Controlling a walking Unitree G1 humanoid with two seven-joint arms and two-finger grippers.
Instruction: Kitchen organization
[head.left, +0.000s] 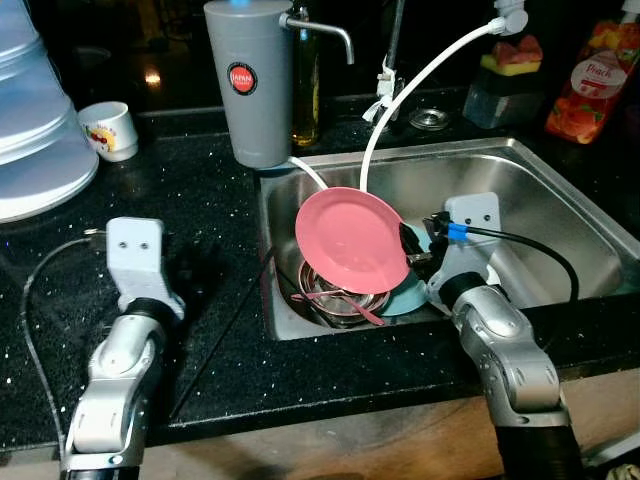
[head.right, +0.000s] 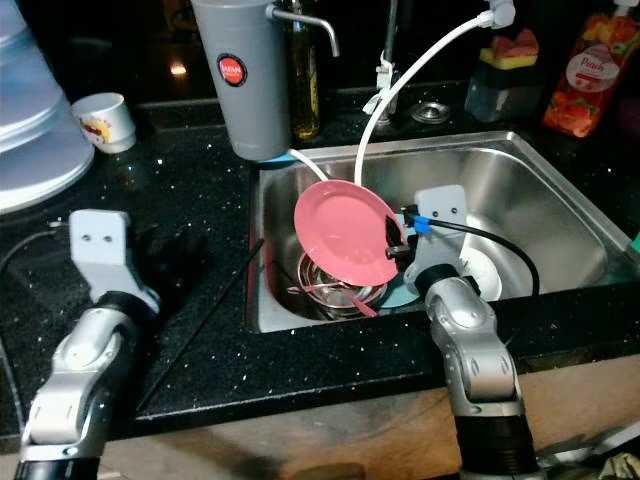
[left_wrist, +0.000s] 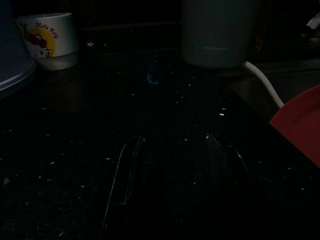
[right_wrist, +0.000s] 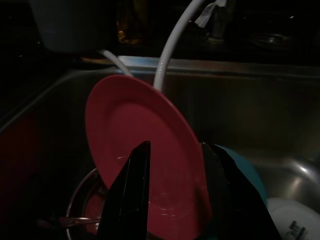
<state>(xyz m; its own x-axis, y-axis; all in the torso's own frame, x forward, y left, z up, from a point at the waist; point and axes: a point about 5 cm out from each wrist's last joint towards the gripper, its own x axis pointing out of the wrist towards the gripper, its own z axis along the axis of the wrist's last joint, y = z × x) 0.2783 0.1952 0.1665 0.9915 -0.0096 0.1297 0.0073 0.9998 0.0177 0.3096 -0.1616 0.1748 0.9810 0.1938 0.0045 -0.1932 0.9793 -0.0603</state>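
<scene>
**A:** Starting big, what are you looking at?

**B:** You have the black speckled table (head.left: 200, 240) with a steel sink (head.left: 560, 190) set into it. At the far left stands a large pale blue container (head.left: 35, 120), and a grey water filter jug (head.left: 250, 85) sits at the sink's back corner, probably there so its white hose (head.left: 420, 80) can arc over to the tap fittings.

**A:** And in the sink?

**B:** You see dishes piled at the front left: a steel bowl (head.left: 340, 300) with a pink utensil in it, and a teal plate (head.left: 405, 298) under the pile. A white dish (head.right: 485, 272) lies just beside them, near the right arm.

**A:** Where is the task's thing?

**B:** Your pink plate (head.left: 352, 240) is held tilted on edge above the steel bowl, its face turned toward you. The right end effector (right_wrist: 172, 192) is clamped on its right rim, one finger across the front face and one behind. My guess is it is tilted that way so any water runs back into the sink.

**A:** The other arm?

**B:** Your left end effector (left_wrist: 172, 165) rests low over bare table, fingers apart, gripping nothing. It looks parked clear of the sink, perhaps ready to receive the plate.

**A:** Anything smaller?

**B:** A small cartoon-printed cup (head.left: 108, 130) sits beside the blue container, and a red bottle (head.left: 600, 75) stands at the back right.
</scene>
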